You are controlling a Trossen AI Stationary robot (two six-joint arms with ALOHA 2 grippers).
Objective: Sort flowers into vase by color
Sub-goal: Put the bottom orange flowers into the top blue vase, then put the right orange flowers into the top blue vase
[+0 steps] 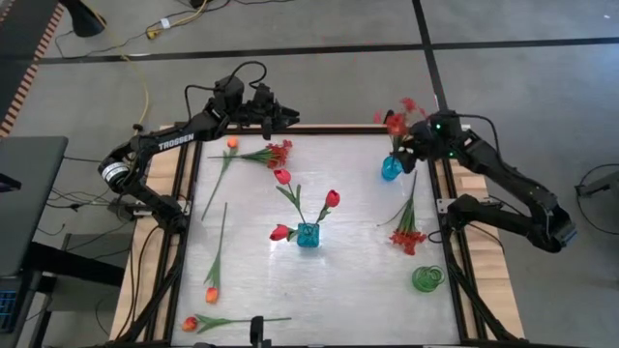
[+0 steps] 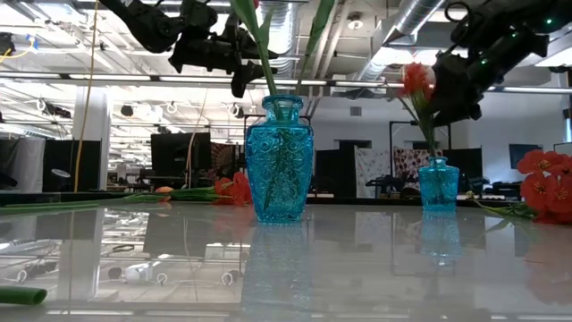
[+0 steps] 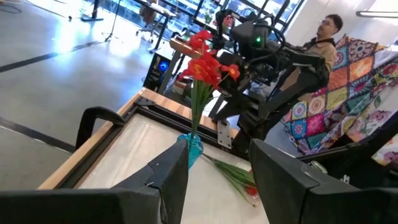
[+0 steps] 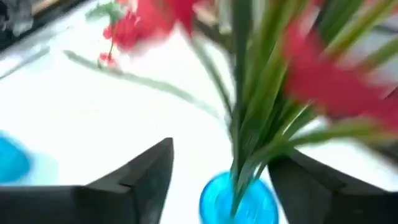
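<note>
Parted jaws are seen on the right gripper (image 1: 414, 147), spread to either side of a red spray (image 1: 397, 123) standing in the small blue vase (image 1: 391, 168) at upper right. Parted and empty is the left gripper (image 1: 287, 115), held at upper centre. Three red rosebuds (image 1: 332, 198) are held in the central blue vase (image 1: 308, 235); orange tulips (image 1: 211, 295) are scattered at lower left.

A vase (image 1: 308, 235) holding three flowers (image 1: 282, 177) stands mid-table (image 1: 368, 290). A second vase (image 1: 391, 168) with a spray (image 1: 396, 123) in it sits near the far right corner. Beside the right edge lies another spray (image 1: 407, 238), with a third vase (image 1: 427, 279) nearer the front. Loose flowers (image 1: 212, 290) lie along the left side and front left corner
</note>
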